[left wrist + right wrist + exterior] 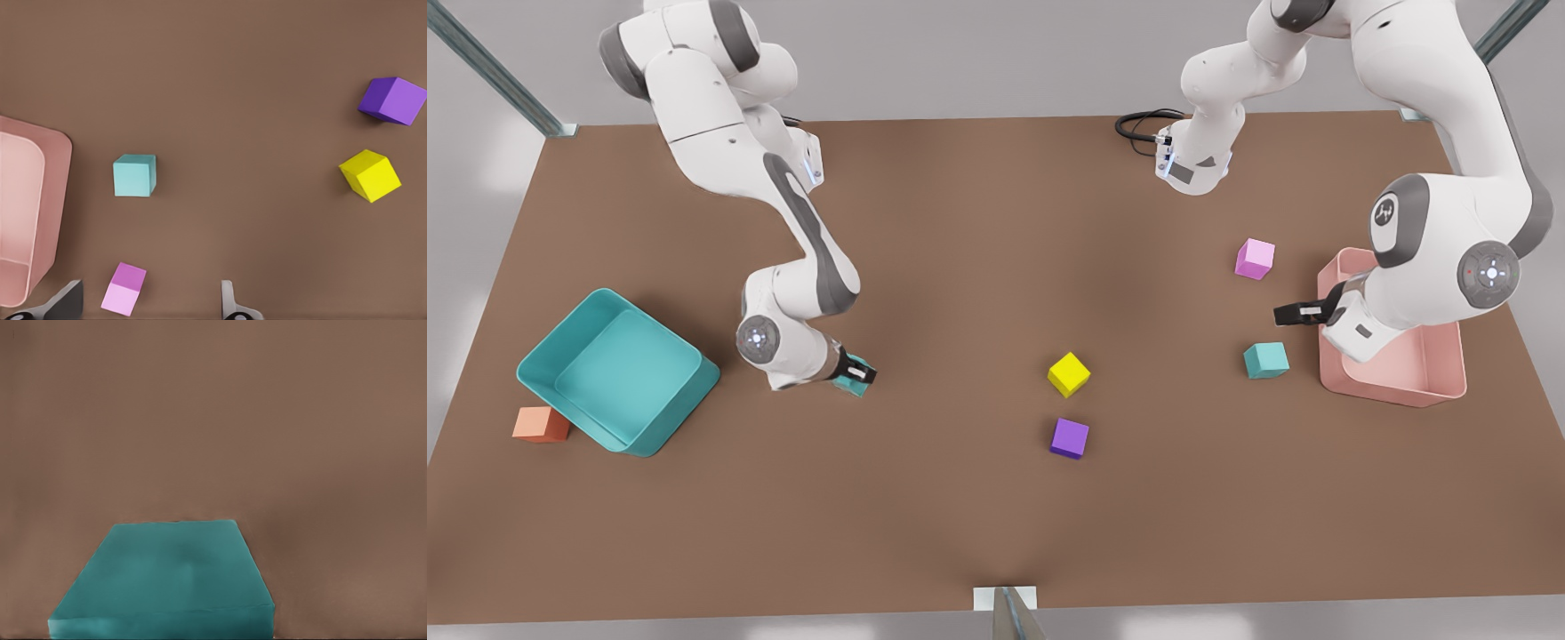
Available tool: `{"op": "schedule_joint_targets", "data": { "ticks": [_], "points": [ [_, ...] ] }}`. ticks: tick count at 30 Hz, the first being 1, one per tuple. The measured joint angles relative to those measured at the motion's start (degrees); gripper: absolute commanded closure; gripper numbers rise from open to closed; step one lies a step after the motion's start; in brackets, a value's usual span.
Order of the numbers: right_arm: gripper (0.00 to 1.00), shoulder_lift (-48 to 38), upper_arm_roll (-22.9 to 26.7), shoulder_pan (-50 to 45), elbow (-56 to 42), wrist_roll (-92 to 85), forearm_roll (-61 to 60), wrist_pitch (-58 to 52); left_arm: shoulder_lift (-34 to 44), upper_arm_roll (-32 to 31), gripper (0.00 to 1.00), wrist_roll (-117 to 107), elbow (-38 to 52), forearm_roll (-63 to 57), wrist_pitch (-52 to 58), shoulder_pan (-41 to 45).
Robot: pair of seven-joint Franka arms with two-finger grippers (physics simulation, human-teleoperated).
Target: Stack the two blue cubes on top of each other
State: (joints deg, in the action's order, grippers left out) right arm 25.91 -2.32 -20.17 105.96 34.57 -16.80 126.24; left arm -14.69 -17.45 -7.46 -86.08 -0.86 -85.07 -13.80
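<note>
The near blue cube (855, 374), judged light, rigid and matte, is clamped across flat sides by the right gripper (860, 374), while the left gripper (1294, 313) is held wide apart above the table near the other blue cube (1265, 360).

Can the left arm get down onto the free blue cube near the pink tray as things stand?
Probably yes: the left gripper hangs open just above the blue cube, which stands alone on the table, apart from the pink tray.

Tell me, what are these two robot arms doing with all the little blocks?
They are meant to stack two blue cubes. The right gripper, at the front view's left beside the teal tray, is down at the table, closed on one blue cube. The left gripper hangs open beside the pink tray, near the other blue cube, which sits alone on the table. Nothing is stacked yet.
</note>
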Motion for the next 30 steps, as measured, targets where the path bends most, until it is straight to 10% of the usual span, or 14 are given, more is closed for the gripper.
{"op": "schedule_joint_targets", "data": {
  "ticks": [8, 21, 22, 23, 30],
  "points": [
    [0.47, 17.8, 0.0, -11.2, -25.8, 2.1, -2.1, -0.8, -0.3, 29.9, 0.0, -0.1, -15.2, 1.8, -11.6, 23.4],
    [0.45, 29.8, 0.0, -19.5, -36.4, 7.4, -2.3, 7.8, -4.1, 33.8, 0.0, 7.9, -31.0, 4.3, -40.1, 23.5],
    [0.36, 30.4, 0.0, -19.7, -36.8, 7.9, -2.2, 8.4, -4.2, 33.8, 0.0, 8.8, -31.2, 4.4, -41.0, 23.5],
    [0.0, 30.8, 0.1, -19.9, -37.0, 8.4, -1.9, 8.9, -4.5, 33.8, 0.0, 9.7, -31.3, 4.4, -41.7, 23.5],
    [0.0, 30.8, 0.3, -21.6, -36.8, 12.0, -0.8, 11.2, -8.5, 33.8, 0.0, 14.7, -31.4, 6.0, -45.3, 23.5]
  ]
}}
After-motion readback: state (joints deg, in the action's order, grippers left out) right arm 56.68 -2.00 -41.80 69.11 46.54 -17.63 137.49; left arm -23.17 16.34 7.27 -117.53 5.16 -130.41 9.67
